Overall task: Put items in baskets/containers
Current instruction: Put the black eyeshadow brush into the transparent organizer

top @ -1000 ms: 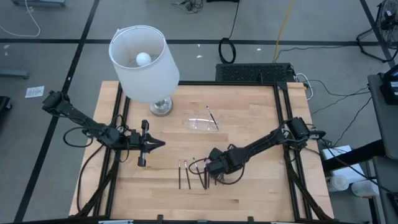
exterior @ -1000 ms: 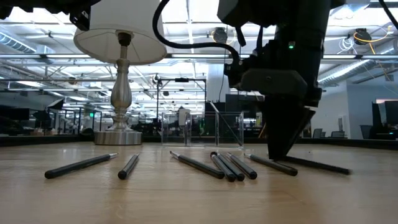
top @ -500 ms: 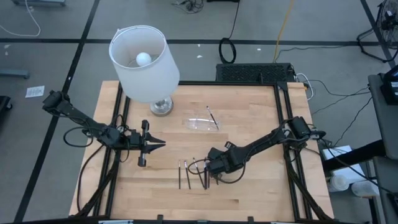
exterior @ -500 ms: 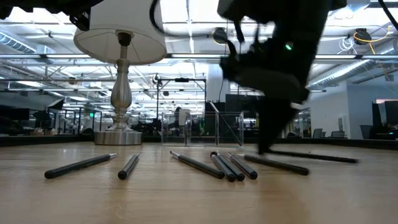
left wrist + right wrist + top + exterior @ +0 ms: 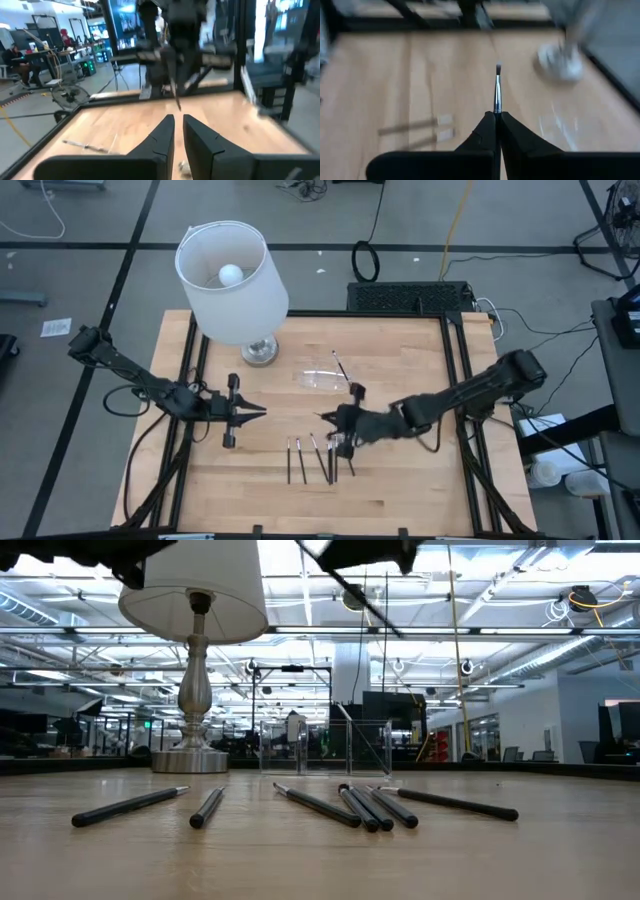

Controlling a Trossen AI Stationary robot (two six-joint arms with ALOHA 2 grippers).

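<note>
My right gripper (image 5: 345,420) hangs above the middle of the table, shut on one thin dark stick (image 5: 497,90) with a metal collar and a small brush tip. The low view shows that stick (image 5: 350,585) slanting high overhead. Several more sticks (image 5: 315,458) lie flat on the wood near the front edge (image 5: 317,805). The clear tray (image 5: 325,378) sits behind them with one stick (image 5: 340,367) leaning on its rim. At the left, my left gripper (image 5: 258,411) hovers level with its fingers slightly apart and nothing between them. My right gripper pinches the stick between its two fingertips, just behind the metal collar (image 5: 496,107). The stick runs along the fingers, and its brush end (image 5: 498,67) sticks out ahead of them. It is lifted clear of the table and slants in the air.
A white-shaded lamp (image 5: 232,280) stands on its round metal base (image 5: 259,352) at the far left, close to the tray. Black frame rails (image 5: 455,380) border the table's sides. Bare wood lies to the right of the sticks (image 5: 410,470).
My right gripper has shut on one stick at the right of the row and risen with it, moving a little toward the far edge. It has tipped from pointing down to slanting downward. The stick is now lifted clear of the wood; the other sticks have stayed put, except the rightmost, which has shifted and turned a little.
</note>
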